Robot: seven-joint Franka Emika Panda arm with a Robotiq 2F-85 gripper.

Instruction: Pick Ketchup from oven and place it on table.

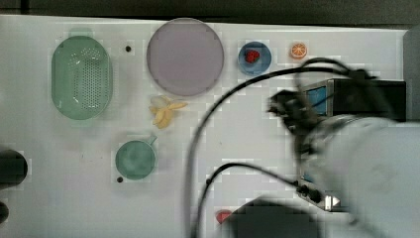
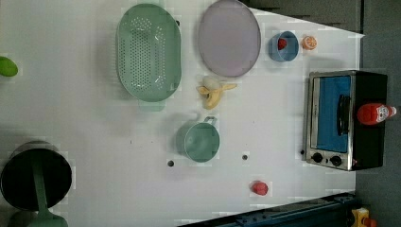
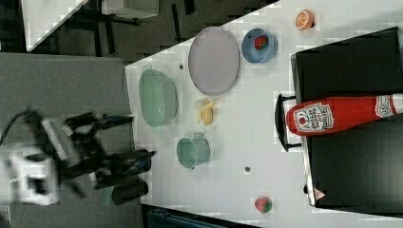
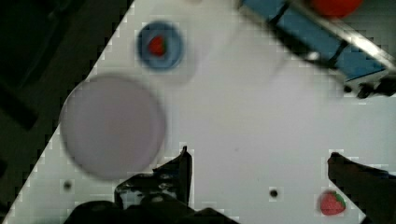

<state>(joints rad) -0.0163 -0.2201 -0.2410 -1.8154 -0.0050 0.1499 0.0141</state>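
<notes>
**Ketchup lying on the oven top**

The Ketchup (image 3: 340, 115) lies on the black top of the oven (image 2: 366, 146), on its side, its long axis horizontal above the door handle. The gripper (image 4: 259, 163) hangs over the table (image 4: 243, 116), jaws spread wide and empty.
</notes>
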